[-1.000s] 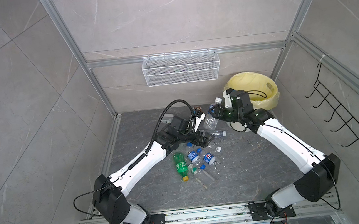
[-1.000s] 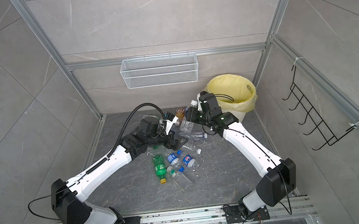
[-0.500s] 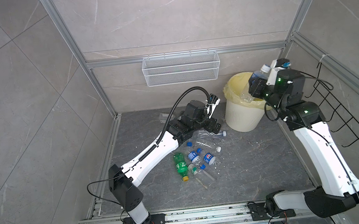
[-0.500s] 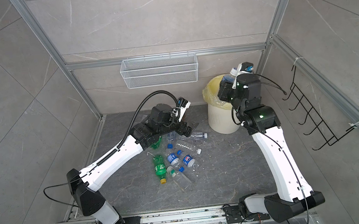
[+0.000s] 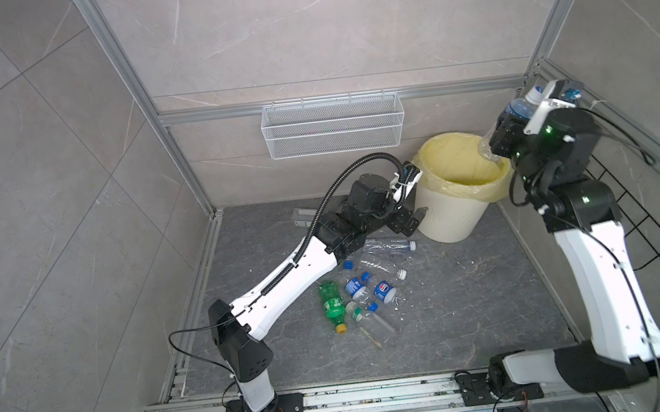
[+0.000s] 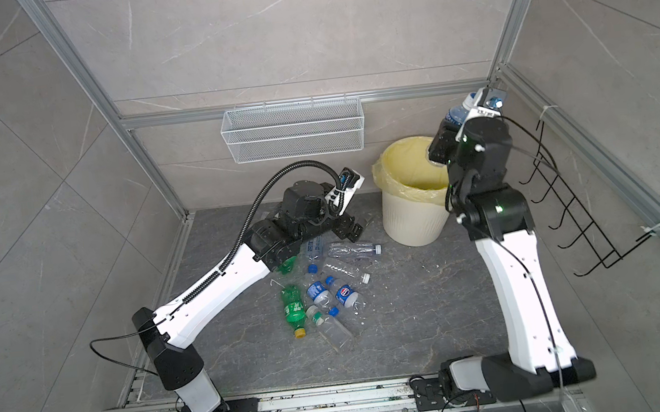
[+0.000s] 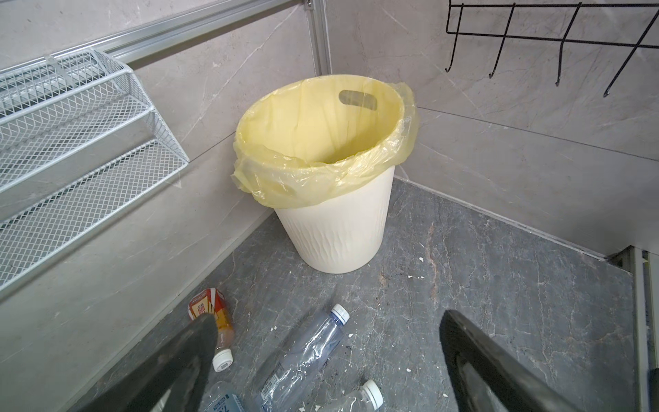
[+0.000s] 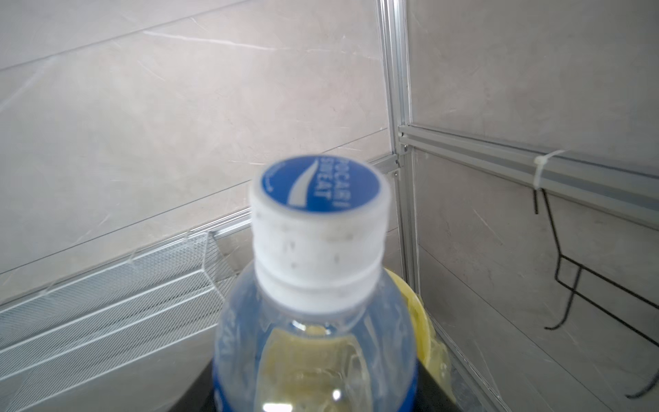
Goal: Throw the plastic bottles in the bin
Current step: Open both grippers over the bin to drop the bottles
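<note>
My right gripper point(image 5: 502, 139) is shut on a clear plastic bottle point(image 5: 519, 110) with a blue label and a white cap. It holds it cap-up, high over the right rim of the bin point(image 5: 447, 220), a cream ribbed bucket with a yellow liner. The same bottle point(image 8: 317, 285) fills the right wrist view. My left gripper point(image 5: 409, 221) is open and empty, high over the floor beside the bin's left wall. Below its fingers point(image 7: 199, 342) lies a clear bottle point(image 7: 303, 356), with an orange-labelled one point(image 7: 212, 314) next to it. Several more bottles point(image 6: 321, 295), including a green one point(image 6: 294, 307), lie mid-floor.
A white wire basket point(image 5: 333, 131) hangs on the back wall, left of the bin point(image 6: 409, 219). A black wire hook rack point(image 6: 571, 206) juts from the right wall close to my right arm. Aluminium frame posts stand in the corners.
My right arm has lifted the bottle from the floor pile up and right, to above the bin. My left arm has swung toward the bin, jaws still open.
</note>
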You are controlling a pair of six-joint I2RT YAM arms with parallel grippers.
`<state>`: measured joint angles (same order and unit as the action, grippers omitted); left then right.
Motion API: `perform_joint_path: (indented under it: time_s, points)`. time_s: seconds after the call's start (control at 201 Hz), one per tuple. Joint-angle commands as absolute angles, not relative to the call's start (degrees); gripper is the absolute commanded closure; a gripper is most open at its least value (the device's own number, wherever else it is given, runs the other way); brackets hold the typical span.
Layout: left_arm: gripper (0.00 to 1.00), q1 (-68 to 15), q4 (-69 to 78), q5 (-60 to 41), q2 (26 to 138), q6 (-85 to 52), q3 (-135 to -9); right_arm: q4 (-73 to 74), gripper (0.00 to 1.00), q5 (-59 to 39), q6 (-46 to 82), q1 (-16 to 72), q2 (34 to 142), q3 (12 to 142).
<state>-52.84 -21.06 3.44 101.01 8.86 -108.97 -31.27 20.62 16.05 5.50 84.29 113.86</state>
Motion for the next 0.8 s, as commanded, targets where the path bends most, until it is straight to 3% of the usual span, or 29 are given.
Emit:
perform_joint_path:
  time_s: [0.0,0.179,0.339,0.792]
  points:
    - [0.0,-52.91,-20.12,6.2,99.78,11.03,-107.06,-45.2,0.38,12.54,22.1,1.55,96.21,120.66]
    - [0.0,-52.89,-15.79,7.12,96.28,13.56,-99.59,-37.41,0.14,7.39,22.94,1.12,92.29,112.57]
    - [0.0,-52.91,-15.77,8.04,97.43,13.5,-99.19,-38.39,0.01,7.3,22.32,1.01,91.55,111.48]
    - [0.0,-52.82,-24.54,11.7,96.89,4.66,-100.28,-35.96,0.0,-1.12,27.06,2.77,83.6,103.33]
